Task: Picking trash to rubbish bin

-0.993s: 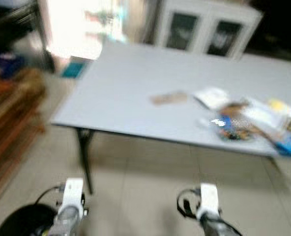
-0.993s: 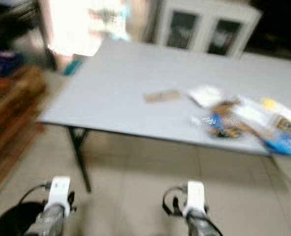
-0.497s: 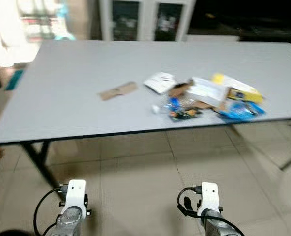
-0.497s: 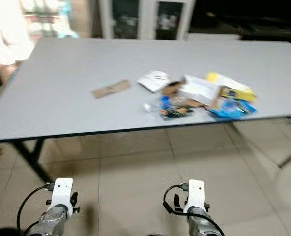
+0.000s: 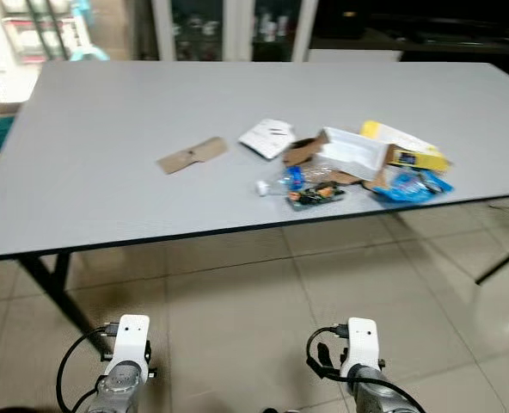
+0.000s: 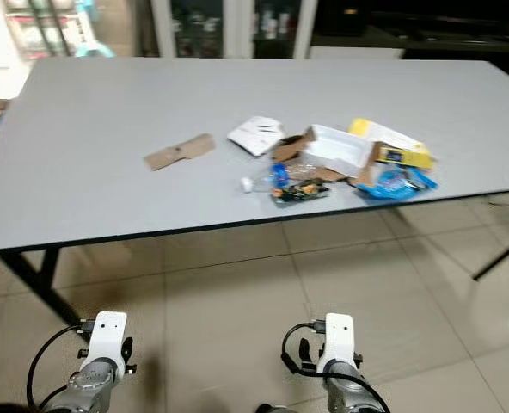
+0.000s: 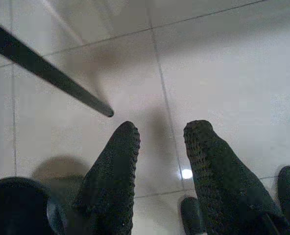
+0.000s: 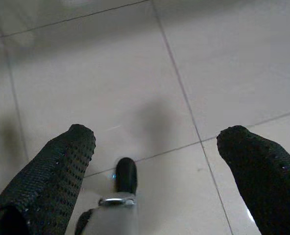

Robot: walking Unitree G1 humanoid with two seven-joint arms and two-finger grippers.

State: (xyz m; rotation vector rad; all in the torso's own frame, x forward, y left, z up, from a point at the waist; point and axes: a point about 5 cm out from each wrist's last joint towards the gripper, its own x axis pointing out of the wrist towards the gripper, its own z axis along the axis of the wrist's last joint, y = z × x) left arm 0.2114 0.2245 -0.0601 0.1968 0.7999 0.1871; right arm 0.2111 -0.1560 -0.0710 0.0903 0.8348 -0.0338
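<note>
From the head the trash pile (image 5: 349,168) lies on the grey table (image 5: 108,172), now sharp and squarer-on than a second ago, while the wrist views show floor tiles — left gripper (image 7: 159,134) slightly parted, right gripper (image 8: 155,139) spread wide, both empty.

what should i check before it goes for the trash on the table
1. Trash located: ok. A pile and a cardboard strip lie on the table.
2. Left gripper free: ok, fingers apart, nothing held, hanging over the floor.
3. Right gripper free: ok, fingers wide apart, nothing held.
4. Within reach: not ok. Both arms hang low, short of the table edge, with bare floor between.
5. Bin located: cannot tell. A dark round shape sits beside the left gripper, too cropped to identify.
6. Path ahead: ok, with a table leg off to the left.
</note>
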